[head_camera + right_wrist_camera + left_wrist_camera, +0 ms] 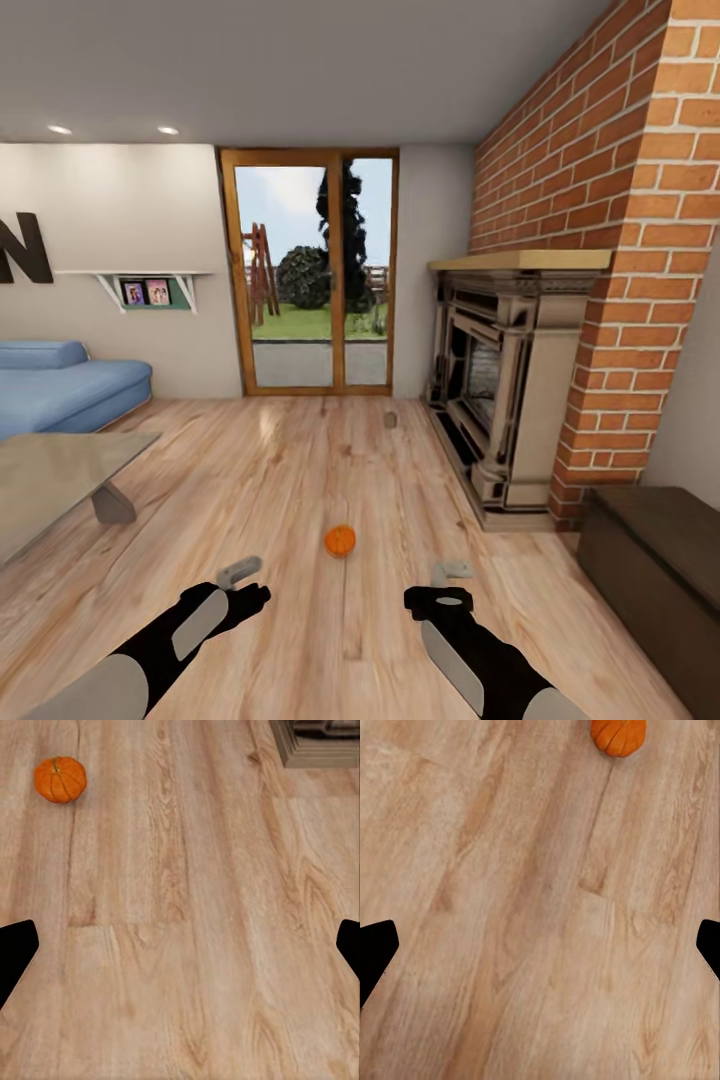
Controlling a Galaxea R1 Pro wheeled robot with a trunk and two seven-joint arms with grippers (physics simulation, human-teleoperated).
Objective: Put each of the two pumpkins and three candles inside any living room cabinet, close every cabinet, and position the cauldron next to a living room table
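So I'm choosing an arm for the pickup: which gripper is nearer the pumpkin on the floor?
Left, narrowly. The left gripper sits back and left of the pumpkin; the right gripper sits back and right, slightly farther. Neither touches it.

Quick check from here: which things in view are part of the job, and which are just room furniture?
Job:
pumpkin, on the floor ahead between the grippers
candle, small grey cylinder on the floor near the fireplace
cabinet, dark, low, at right
table, glass top, at left

Not the job:
sofa
fireplace
glass door
wall shelf
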